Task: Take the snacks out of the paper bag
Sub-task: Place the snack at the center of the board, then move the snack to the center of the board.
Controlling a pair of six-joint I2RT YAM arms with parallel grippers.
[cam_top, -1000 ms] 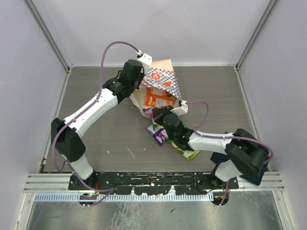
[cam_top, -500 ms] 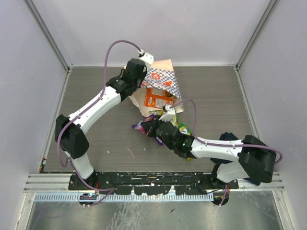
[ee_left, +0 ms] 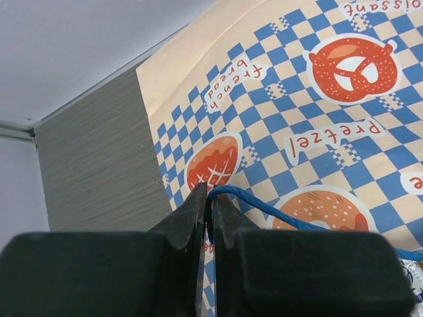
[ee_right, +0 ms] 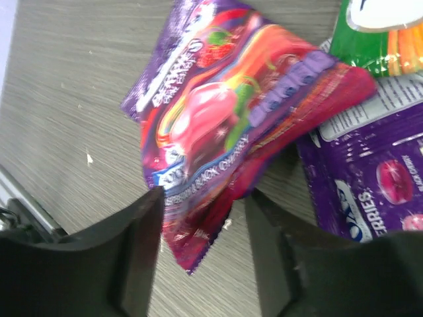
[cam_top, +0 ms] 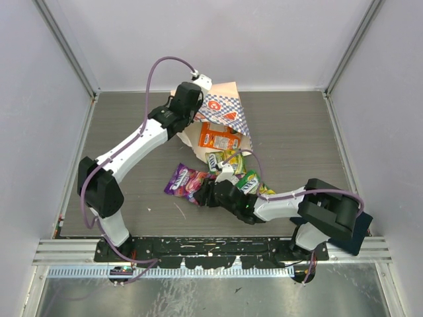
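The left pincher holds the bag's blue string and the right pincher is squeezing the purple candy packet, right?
No: the right gripper is open, jaws apart over the glossy purple candy packet, as the right wrist view shows. The left gripper does hold the blue cord handle of the beige checkered paper bag.

Grey wood-grain table point(cam_top: 297, 132), enclosed on three sides by pale walls point(cam_top: 218, 39). An aluminium rail point(cam_top: 66, 249) is mounted along the near edge. A dark navy cloth point(cam_top: 359, 236) is seen at lower right.
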